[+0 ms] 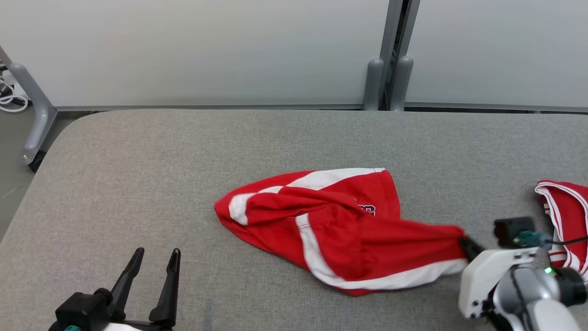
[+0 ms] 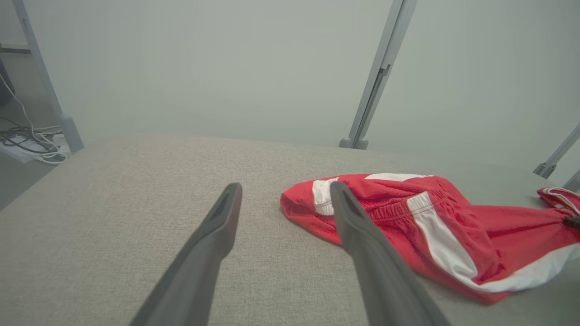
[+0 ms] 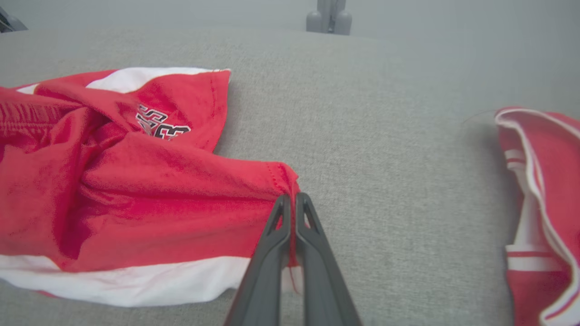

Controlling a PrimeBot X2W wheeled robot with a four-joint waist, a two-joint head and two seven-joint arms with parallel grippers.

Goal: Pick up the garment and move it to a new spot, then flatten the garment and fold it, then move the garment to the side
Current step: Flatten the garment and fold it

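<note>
You have the right gripper (image 3: pixel 292 199) rising from the bottom centre of the frame, its two dark fingers pinched together on a hem corner of the crumpled red fabric shorts with white bands (image 3: pixel 136 194). The shorts spread across the left half, with dark lettering at upper left. They lie on the grey woven tabletop (image 3: pixel 385 158). A second red, white-trimmed garment (image 3: pixel 543 181) lies at the right edge, well apart.

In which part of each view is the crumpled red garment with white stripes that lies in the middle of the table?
Head view: red garment at centre, reaching right to the right gripper.
Left wrist view: the garment lies lower right.
Right wrist view: it covers the left half, corner pinched by that gripper.
Shared landmark: second red garment at every right edge.
</note>
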